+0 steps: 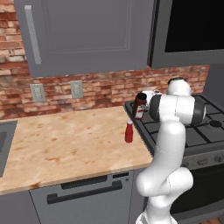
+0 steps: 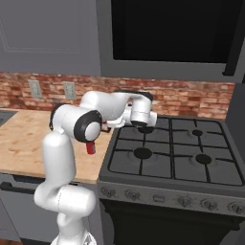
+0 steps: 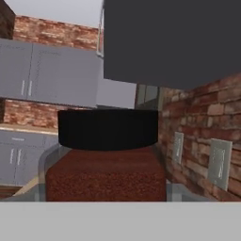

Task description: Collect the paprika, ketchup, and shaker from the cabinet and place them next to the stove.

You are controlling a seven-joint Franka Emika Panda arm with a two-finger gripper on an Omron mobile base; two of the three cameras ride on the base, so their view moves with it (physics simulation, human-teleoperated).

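Note:
The paprika [image 1: 140, 105], a dark red-brown jar with a black cap, stands upright at the stove's [image 1: 205, 127] rear left corner. My gripper [image 1: 145, 103] reaches in level from the stove side and is shut on the jar. The hand view sees the paprika [image 3: 106, 174] at very close range; whether its base rests on anything I cannot tell. In the right base view my arm hides most of the paprika [image 2: 106, 127]. The slim red ketchup [image 1: 129, 132] stands on the wooden counter [image 1: 65, 144] just left of the stove [image 2: 167, 153]. The grey cabinet [image 1: 87, 35] hangs above, door shut. The shaker is out of view.
A brick wall with two outlets [image 1: 76, 89] runs behind the counter. A dark microwave [image 1: 192, 30] hangs over the stove. A sink edge [image 1: 3, 140] lies at the counter's far left. The ketchup [image 2: 90, 147] sits well beyond my elbow.

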